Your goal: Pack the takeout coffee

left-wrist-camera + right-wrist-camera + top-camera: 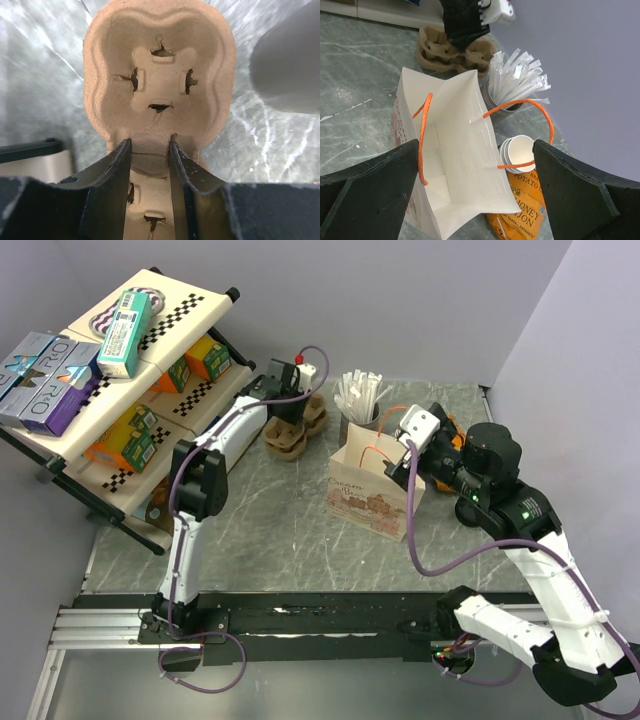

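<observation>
A: Where is the takeout coffee, and which way does its long axis point?

B: I cannot pick it out in any view, so its axis and its top I cannot tell. Under the low end of the rack (190,310), at 9 o'clock in the top view, there is a small brown shape (155,508). It is too hidden to name.

A: So how does it lie relative to the jaws?

B: It is not between either pair. The left gripper (148,140) is at 12 o'clock on the table, pointing down on the pulp cup carrier (157,75). Its jaws stand only narrowly apart, one on each side of the carrier's middle neck. They already press the neck. The carrier's cells show no cup.

A: And the right one?

B: The right gripper (476,145) hangs over the paper bag (455,115) with its jaws spread fully wide, and it holds nothing. The bag stands upright with the mouth open and shows only its white inside. Its orange handles arch up.

A: What is around?

B: From the bag, a holder of white straws (358,395) is at 12 o'clock. In the right wrist view, a stack of white cups (520,150) and an orange chips packet (522,210) lie at 5 o'clock, just beside the bag. The table (260,530) is grey-green marbled stone. The walls are plain pale grey.
</observation>
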`<state>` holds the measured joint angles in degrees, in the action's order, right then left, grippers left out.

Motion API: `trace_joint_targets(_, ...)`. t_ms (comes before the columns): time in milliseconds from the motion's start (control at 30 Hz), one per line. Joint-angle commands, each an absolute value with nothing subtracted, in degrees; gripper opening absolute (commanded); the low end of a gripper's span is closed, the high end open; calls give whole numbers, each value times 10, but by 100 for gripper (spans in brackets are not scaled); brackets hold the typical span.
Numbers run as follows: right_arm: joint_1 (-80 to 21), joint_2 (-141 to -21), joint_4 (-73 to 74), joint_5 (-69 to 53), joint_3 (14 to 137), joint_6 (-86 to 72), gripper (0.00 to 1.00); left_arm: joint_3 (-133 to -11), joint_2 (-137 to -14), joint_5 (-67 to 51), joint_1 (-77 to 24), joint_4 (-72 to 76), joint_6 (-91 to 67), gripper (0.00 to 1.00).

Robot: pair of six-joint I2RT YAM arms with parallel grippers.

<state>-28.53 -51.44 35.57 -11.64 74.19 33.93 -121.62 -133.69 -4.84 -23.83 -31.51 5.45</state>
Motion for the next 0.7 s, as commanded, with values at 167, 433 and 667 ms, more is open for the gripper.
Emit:
trace_joint_targets(167,-270,-538,321,-90,794,315,100,-1209,-1234,-76,-237,-301,85,1)
trace_joint_targets(433,-78,-646,419,-236,943,228,98,-1003,-1024,-193,-229,-231,48,1)
trace_joint_targets(667,-26,-676,464,-368,942,262,96,-932,-910,-208,-229,-222,28,1)
